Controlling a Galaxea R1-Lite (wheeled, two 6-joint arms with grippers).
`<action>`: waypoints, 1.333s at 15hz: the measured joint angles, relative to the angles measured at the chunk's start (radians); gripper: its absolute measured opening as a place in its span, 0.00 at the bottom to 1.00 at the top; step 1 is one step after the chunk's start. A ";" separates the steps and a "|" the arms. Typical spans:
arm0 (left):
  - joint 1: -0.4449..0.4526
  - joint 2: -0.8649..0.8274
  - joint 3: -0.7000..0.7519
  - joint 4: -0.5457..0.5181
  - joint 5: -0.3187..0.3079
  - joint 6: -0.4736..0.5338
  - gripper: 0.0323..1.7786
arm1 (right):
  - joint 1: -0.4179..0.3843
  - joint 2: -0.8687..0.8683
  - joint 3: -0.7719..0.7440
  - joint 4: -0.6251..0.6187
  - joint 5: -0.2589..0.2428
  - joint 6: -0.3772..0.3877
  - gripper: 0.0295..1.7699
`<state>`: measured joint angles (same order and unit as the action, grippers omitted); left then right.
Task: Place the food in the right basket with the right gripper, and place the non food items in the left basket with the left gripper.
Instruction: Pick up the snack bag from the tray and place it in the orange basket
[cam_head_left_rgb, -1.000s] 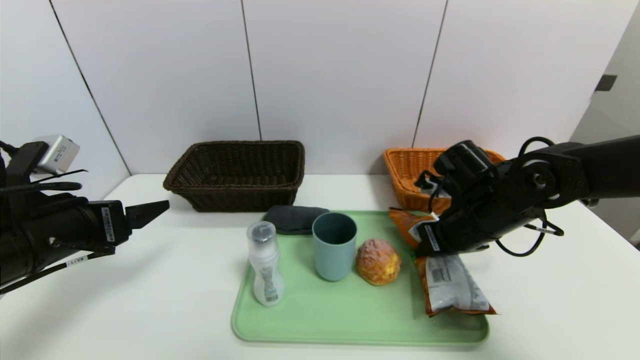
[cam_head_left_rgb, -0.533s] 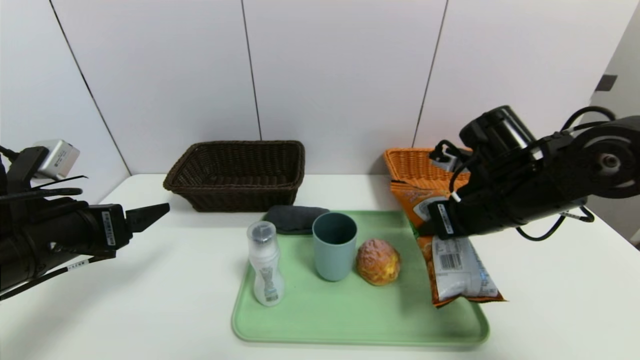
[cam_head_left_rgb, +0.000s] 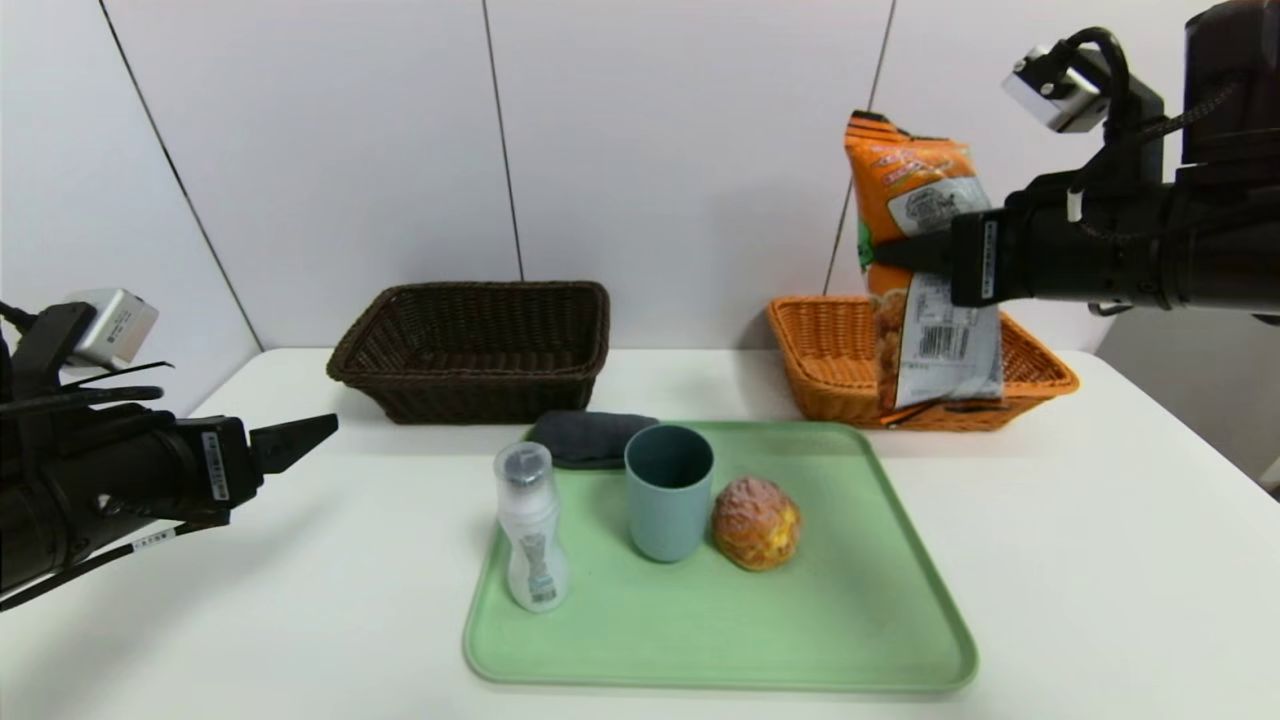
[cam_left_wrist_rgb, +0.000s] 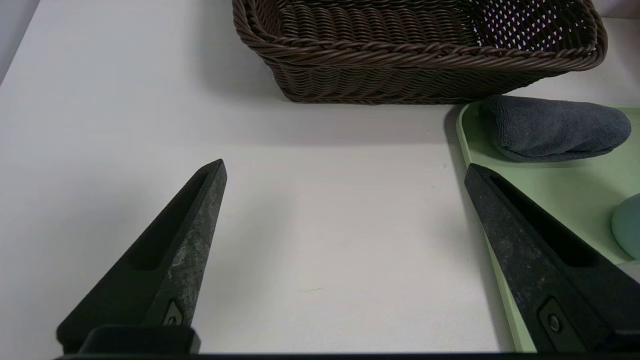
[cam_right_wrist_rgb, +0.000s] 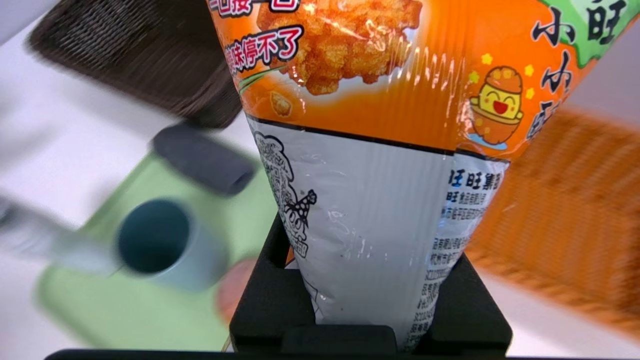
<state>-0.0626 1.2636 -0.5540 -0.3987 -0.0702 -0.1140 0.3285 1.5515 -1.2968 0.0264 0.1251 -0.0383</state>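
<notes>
Packet (cam_head_left_rgb: 925, 275) in right gripper (cam_head_left_rgb: 905, 252), raised | left gripper (cam_head_left_rgb: 295, 440) wide (parked), over white table (cam_head_left_rgb: 300, 600) | pale wall (cam_head_left_rgb: 690, 150) behind

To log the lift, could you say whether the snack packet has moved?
Yes: the snack packet rose off the green tray, up before the orange-tan basket.
</notes>
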 joint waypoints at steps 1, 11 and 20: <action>0.000 -0.003 0.000 0.000 0.000 0.002 0.95 | -0.030 0.015 -0.013 -0.020 -0.012 -0.017 0.24; 0.000 -0.029 0.011 0.001 0.000 0.008 0.95 | -0.301 0.390 -0.187 -0.304 -0.046 -0.262 0.24; 0.000 -0.037 0.023 0.000 0.000 0.010 0.95 | -0.423 0.629 -0.283 -0.313 -0.051 -0.273 0.24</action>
<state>-0.0626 1.2262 -0.5306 -0.3987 -0.0700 -0.1043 -0.0943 2.1802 -1.5794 -0.2866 0.0740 -0.3117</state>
